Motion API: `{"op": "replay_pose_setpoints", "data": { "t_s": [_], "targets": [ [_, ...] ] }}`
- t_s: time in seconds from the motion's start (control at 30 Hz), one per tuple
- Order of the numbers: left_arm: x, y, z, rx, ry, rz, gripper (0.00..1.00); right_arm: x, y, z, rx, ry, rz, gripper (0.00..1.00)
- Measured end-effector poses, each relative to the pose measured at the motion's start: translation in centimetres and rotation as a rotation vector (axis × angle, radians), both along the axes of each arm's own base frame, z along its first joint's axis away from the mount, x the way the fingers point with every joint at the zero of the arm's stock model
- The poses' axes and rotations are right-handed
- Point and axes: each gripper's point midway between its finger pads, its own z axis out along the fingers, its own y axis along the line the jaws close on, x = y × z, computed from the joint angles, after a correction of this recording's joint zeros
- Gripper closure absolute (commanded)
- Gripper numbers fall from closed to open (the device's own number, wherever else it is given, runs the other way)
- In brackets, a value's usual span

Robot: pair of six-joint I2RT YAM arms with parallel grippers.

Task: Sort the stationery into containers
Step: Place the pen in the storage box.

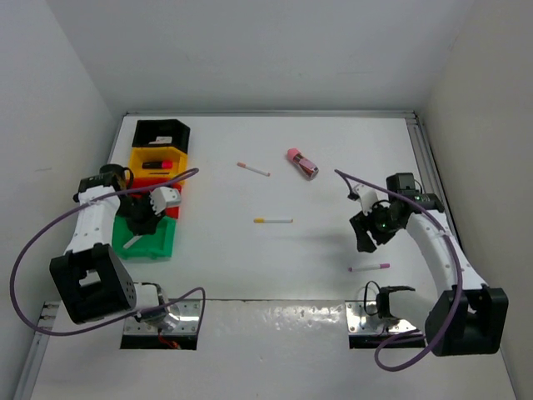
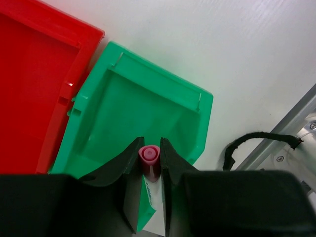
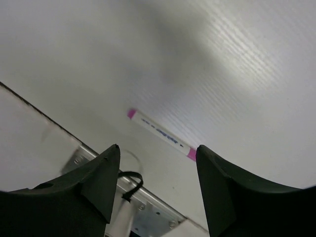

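My left gripper (image 1: 141, 218) (image 2: 149, 148) is shut on a white pen with a pink end (image 2: 149, 154) and holds it over the green bin (image 1: 158, 240) (image 2: 133, 98). The red bin (image 2: 34, 74), yellow bin (image 1: 143, 156) and black bin (image 1: 162, 132) stand in a column behind the green one. A black marker (image 1: 156, 165) lies in the yellow bin. My right gripper (image 1: 366, 233) (image 3: 158, 155) is open above a pink-ended white pen (image 1: 369, 267) (image 3: 160, 133) without touching it. An orange-ended pen (image 1: 253, 169), a yellow-ended pen (image 1: 273, 221) and a pink-maroon block (image 1: 301, 162) lie mid-table.
Metal mounting plates (image 1: 366, 317) line the near table edge by the arm bases. Purple cables (image 1: 50, 242) loop from both arms. White walls close in the table at the left, back and right. A black cable tie (image 3: 131, 182) sits near the plate edge.
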Motion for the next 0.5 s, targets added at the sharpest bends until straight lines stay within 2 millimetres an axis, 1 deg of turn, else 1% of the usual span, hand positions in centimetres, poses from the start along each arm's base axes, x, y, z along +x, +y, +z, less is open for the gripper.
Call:
{"op": "replay_pose_setpoints", "data": {
  "t_s": [0.03,0.07,0.1,0.13,0.17,0.2,0.3,0.5],
  "targets": [
    [0.0,0.2,-0.2,0.006,0.004,0.003,0.61,-0.5,-0.5,-0.5,-0.020,0.010,0.027,0.39],
    [0.2,0.3,-0.3,0.010,0.001,0.004,0.56,-1.0,-1.0,-1.0,-0.038,0.019,0.051,0.40],
    [0.4,0.4,-0.3,0.011,0.002,0.011,0.49,-1.5,-1.4,-1.5,-0.053,0.025,0.081,0.43],
    [0.6,0.4,-0.4,0.008,0.005,0.018,0.48,-2.0,-1.7,-2.0,-0.067,0.028,0.108,0.44],
    [0.8,0.5,-0.3,0.004,0.009,0.027,0.45,-2.5,-2.0,-2.5,-0.082,0.036,0.137,0.47],
    [1.2,0.5,-0.2,0.001,0.006,0.034,0.43,-3.0,-2.3,-3.1,-0.096,0.044,0.168,0.50],
    [2.0,0.6,0.6,-0.002,-0.017,0.049,0.43,-4.0,-2.9,-4.3,-0.132,0.056,0.261,0.53],
    [2.9,0.4,1.9,-0.025,-0.051,0.062,0.43,-6.2,-3.6,-7.0,-0.200,0.089,0.460,0.53]
  ]
}}
